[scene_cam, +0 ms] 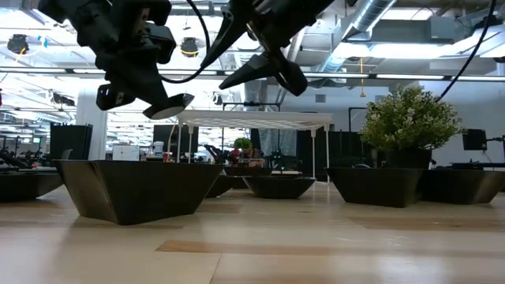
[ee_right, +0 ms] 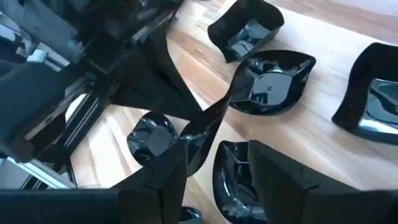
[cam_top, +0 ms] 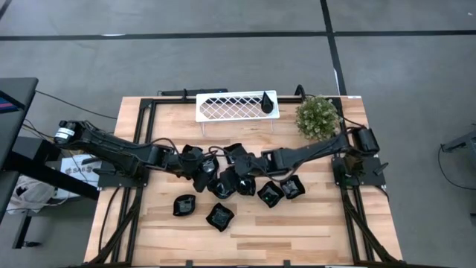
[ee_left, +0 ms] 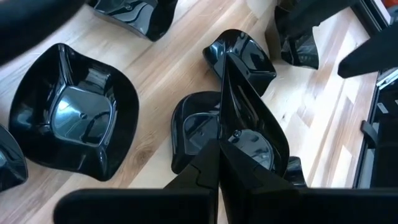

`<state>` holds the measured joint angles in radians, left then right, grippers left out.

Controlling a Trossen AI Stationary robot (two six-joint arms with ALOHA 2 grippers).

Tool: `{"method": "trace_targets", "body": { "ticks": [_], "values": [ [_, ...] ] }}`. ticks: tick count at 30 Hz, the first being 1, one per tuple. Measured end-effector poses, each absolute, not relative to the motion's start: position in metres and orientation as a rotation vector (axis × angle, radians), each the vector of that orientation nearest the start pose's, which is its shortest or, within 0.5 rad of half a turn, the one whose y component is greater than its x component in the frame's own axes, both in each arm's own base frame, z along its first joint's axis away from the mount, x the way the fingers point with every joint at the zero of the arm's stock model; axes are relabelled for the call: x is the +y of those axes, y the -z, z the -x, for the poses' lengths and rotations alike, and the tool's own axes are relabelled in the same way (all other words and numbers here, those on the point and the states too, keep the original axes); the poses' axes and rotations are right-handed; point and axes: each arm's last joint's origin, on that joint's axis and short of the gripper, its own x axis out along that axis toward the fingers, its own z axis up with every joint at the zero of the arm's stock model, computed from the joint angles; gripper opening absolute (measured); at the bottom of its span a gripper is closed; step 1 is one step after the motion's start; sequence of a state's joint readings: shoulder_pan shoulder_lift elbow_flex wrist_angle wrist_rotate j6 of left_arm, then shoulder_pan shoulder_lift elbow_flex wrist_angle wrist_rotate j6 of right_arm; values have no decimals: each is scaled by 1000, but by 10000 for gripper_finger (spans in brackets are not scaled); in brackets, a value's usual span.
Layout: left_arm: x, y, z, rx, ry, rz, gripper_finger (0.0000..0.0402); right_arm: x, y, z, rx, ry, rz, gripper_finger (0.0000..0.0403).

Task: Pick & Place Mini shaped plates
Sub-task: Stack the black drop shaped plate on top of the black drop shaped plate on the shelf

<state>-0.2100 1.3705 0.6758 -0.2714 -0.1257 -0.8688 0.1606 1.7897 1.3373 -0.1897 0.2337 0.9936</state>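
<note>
A small glossy black teardrop-shaped plate was clamped edge-on in the left claw, raised above the other glossy black mini plates clustered mid-way across the pale wooden surface. The right claw, fingers parted and empty, hung just beside it. Behind stood a white lattice tray and green bushy plant.

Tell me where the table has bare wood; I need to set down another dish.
Free: the near edge of the table, below the two front plates; the strip between the left frame rail and the white lattice tray; the patch below the plant on the right. Crowded: the middle, where both hands meet over the clustered black plates.
</note>
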Motion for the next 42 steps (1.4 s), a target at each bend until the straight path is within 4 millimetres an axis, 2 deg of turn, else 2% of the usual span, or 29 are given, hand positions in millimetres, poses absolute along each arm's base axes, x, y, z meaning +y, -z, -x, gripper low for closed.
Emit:
{"method": "trace_targets", "body": {
  "ticks": [11, 16, 20, 35, 42],
  "values": [
    [-49, -172, -244, 911, -331, 634, 4, 58, -253, -398, 508, 358, -836, 164],
    [-49, -172, -244, 911, -330, 633, 4, 61, -234, -406, 533, 373, -824, 164],
    [-49, -172, -244, 911, -330, 633, 4, 65, -228, -412, 521, 360, -824, 160],
    [-50, -170, -242, 945, -302, 688, 4, 66, -229, -413, 488, 373, -857, 135],
    [-50, -170, -243, 950, -276, 657, 4, 67, -229, -413, 516, 331, -834, 143]
  ]
}}
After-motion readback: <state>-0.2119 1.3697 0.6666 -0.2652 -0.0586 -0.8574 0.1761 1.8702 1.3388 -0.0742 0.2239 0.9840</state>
